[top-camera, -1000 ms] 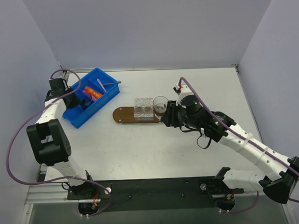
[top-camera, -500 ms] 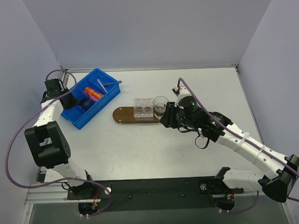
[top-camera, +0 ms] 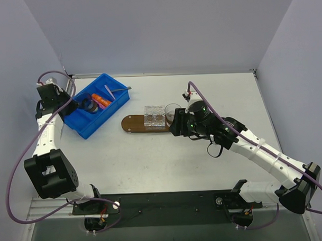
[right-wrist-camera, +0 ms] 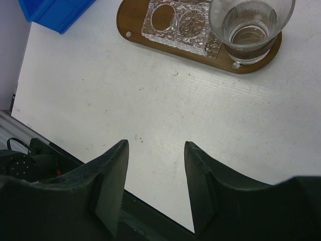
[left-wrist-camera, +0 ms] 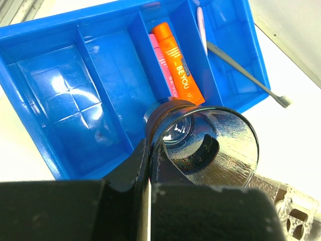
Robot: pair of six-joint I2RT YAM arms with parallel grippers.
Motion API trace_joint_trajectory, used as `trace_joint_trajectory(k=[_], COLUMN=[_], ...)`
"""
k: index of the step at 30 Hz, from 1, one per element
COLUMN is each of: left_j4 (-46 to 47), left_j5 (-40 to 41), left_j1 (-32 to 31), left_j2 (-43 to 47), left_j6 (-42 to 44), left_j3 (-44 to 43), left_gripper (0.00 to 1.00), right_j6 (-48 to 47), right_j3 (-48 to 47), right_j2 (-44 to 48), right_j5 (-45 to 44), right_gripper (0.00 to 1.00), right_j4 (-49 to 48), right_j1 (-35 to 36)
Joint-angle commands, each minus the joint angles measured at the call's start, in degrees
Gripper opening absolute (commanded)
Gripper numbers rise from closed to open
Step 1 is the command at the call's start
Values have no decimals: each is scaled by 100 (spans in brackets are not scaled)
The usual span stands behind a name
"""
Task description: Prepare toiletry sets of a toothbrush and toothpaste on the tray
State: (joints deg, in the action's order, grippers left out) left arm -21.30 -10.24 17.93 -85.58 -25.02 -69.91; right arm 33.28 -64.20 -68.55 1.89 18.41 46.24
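Holding a clear glass by its wall, left gripper is clamped on it above the blue bin at the far left of the table. Toothpaste: orange tube lying in a narrow middle compartment of the bin, touching a pink tube beside it. Pink toothbrush lies in the next compartment; grey toothbrush rests across the bin's rim, head out over the table. Tray sits mid-table, well apart from the bin to its left. It carries a clear two-hole holder and a second glass at its right end. Right gripper: jaws spread wide, nothing between them, hovering just near of the tray.
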Motion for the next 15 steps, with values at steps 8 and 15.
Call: trace_joint_trajectory(k=[8,15], left_j4=[267,-50], left_j5=[-672,-1444], left_j1=[-562,-1406], left_j2=[657,586], left_j6=[119,778], left_j3=[-146,-436], left_gripper=[0,0], right_j6=[-85,-216], right_j3=[-619,-1015], right_j2=[-219,-466], right_j5=[-171,-514], right_gripper=[45,45], right_j4=[277,435], right_j1=[140,315])
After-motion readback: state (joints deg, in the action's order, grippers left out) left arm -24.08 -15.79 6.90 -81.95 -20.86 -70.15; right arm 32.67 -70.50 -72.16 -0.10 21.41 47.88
